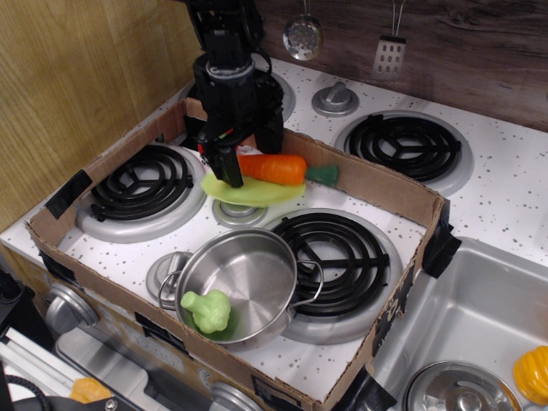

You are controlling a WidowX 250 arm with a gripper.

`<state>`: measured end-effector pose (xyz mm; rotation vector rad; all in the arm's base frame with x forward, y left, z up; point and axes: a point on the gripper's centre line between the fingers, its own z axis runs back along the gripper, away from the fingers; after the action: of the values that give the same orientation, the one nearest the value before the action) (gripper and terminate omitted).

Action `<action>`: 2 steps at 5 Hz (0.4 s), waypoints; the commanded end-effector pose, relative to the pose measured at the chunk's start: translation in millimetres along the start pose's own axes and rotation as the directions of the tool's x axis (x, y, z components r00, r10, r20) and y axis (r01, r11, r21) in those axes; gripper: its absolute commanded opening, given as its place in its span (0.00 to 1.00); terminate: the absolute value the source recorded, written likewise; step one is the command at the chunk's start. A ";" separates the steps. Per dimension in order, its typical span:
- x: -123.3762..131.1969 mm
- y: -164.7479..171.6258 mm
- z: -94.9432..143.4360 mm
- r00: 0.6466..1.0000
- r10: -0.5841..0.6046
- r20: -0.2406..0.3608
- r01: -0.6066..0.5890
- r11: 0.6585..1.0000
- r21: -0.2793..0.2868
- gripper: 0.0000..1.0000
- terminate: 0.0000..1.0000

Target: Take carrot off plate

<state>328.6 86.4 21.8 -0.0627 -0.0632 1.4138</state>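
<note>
The orange carrot [276, 169] lies level across the light yellow-green plate [257, 193], its green stem [324, 175] pointing right past the plate's rim. My gripper [248, 154] is down at the carrot's thick left end. One finger stands in front of the carrot and one behind it, and they grip that end. The carrot still rests over the plate. The plate sits between the burners near the back wall of the cardboard box.
A cardboard box wall [377, 184] rings the stove top. A steel pot [248, 278] holding a green toy broccoli [206, 310] stands in front. A red tomato [203, 151] peeks out behind the gripper. Burners lie left [141, 184] and right [334, 253].
</note>
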 end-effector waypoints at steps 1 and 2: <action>0.9 5.2 1.4 1.000 0.001 0.029 -0.001 1.000 -0.004 1.00 0.00; 0.4 7.0 1.8 0.999 -0.010 0.031 0.010 1.000 -0.013 1.00 0.00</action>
<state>328.3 82.4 17.9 -0.0428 -0.0812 1.4093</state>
